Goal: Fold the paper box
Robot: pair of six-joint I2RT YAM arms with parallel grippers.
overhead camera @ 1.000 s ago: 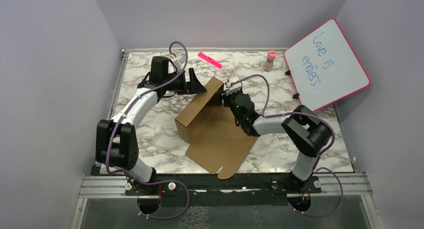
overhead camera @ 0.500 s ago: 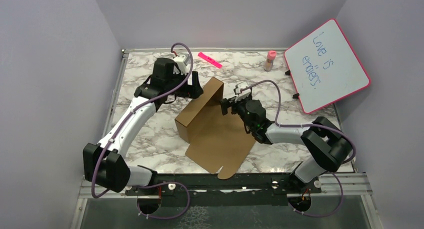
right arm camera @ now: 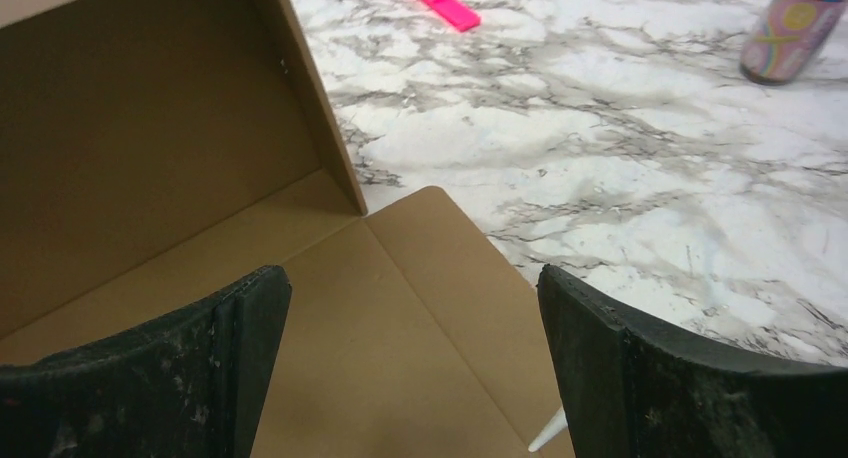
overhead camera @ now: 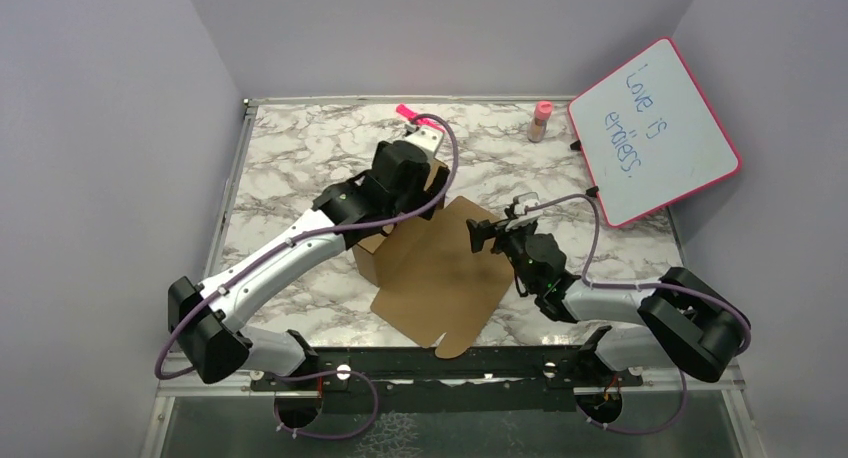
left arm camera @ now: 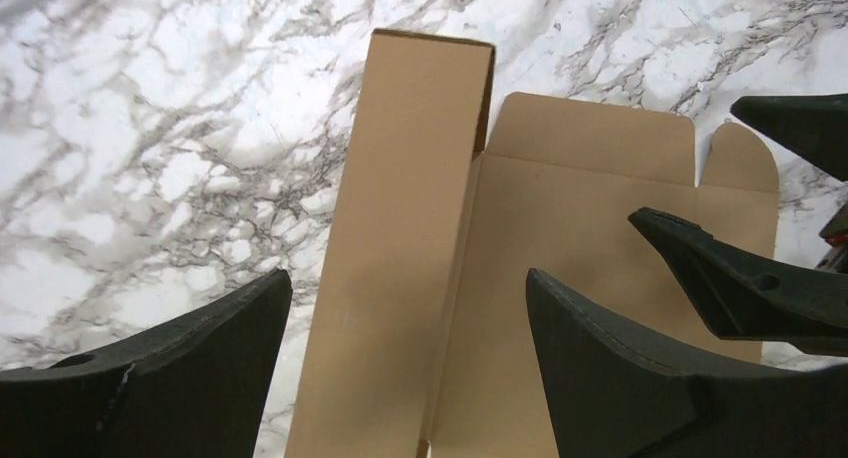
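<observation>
The brown paper box (overhead camera: 440,273) lies mostly flat in the middle of the marble table, with one long wall standing up on its left side. My left gripper (overhead camera: 400,193) hovers over that wall; in the left wrist view it (left arm camera: 408,275) is open with the upright wall (left arm camera: 400,208) between its fingers, not touching. My right gripper (overhead camera: 487,233) is open and empty over the box's right part; in the right wrist view it (right arm camera: 407,278) hangs above the flat panel (right arm camera: 400,318), with the upright wall (right arm camera: 150,128) to its left. The left arm hides part of the wall.
A pink-framed whiteboard (overhead camera: 655,128) leans at the back right. A pink bottle (overhead camera: 541,121) stands at the back and also shows in the right wrist view (right arm camera: 800,28). A pink strip (right arm camera: 435,0) lies at the far edge. Grey enclosure walls bound the table.
My left arm has raised and turned its gripper, which stays by the box's upright wall. My right gripper has drawn back toward the near right, and the far right flap now lies lower.
</observation>
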